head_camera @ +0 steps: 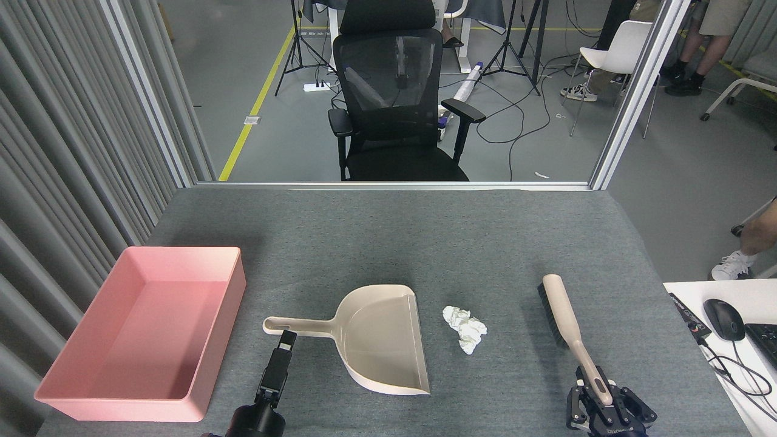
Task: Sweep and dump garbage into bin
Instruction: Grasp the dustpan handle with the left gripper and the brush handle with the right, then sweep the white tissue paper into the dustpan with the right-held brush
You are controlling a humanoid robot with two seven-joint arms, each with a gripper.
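The garbage (465, 328) is one small wad of crumpled white tissue, lying near the middle of the counter (388, 237) toward its near edge, just beside the open mouth of the dustpan (379, 340). By its look it should be very light and soft, so a gentle stroke should push it, and a fast one could flick it past the pan. It is better swept than pinched.

The brush (564, 318) looks stiff and light. Its handle end sits in the right tool (606, 408) near the counter's near right corner, the jaws closed around it. The dustpan looks like rigid plastic, best taken by its long handle. The left tool (285, 341) points at that handle, just short of it. I cannot tell how wide it stands.

The pink bin (200, 340) rests along the left edge, empty. Count: one wad, one brush, one dustpan, one bin.
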